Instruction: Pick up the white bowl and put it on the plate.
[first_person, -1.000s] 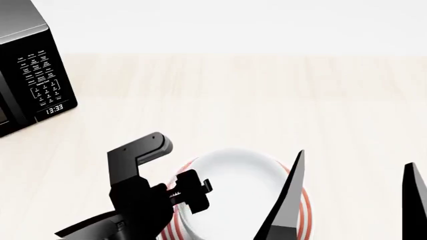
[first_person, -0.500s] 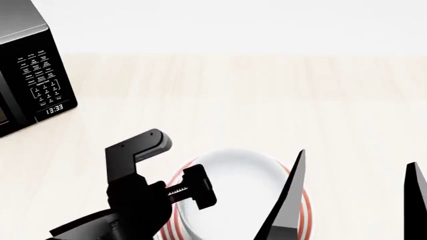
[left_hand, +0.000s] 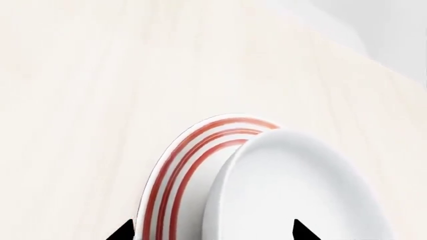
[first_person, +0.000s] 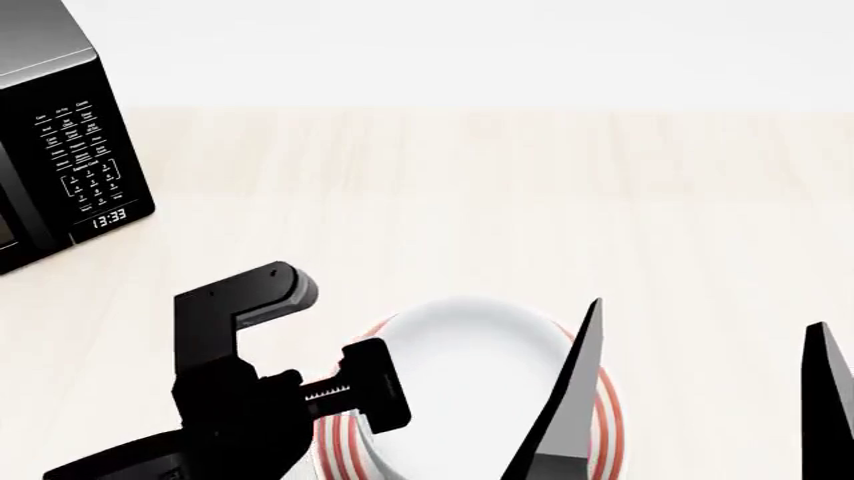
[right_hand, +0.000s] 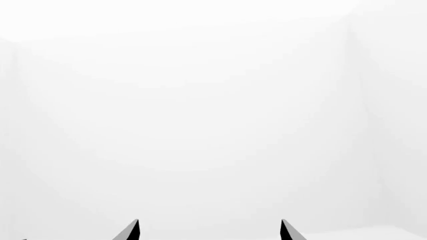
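The white bowl (first_person: 467, 365) sits inside the plate (first_person: 610, 425), whose red rings show on both sides of it, near the counter's front edge. In the left wrist view the bowl (left_hand: 300, 190) covers most of the plate (left_hand: 175, 165). My left gripper (first_person: 314, 345) is open just left of the bowl; its two tips stand wide apart, either side of the bowl's near rim (left_hand: 212, 232), touching nothing. My right gripper (first_person: 701, 400) is open at the bowl's right, one finger (first_person: 571, 400) crossing in front of the plate. It holds nothing and faces only blank white (right_hand: 209, 231).
A black microwave (first_person: 60, 140) stands at the back left of the light wooden counter (first_person: 467, 200). A white wall runs behind the counter.
My left gripper has drawn back to the left, away from the bowl, with its jaws open. The bowl stays on the plate. The right arm has barely moved.
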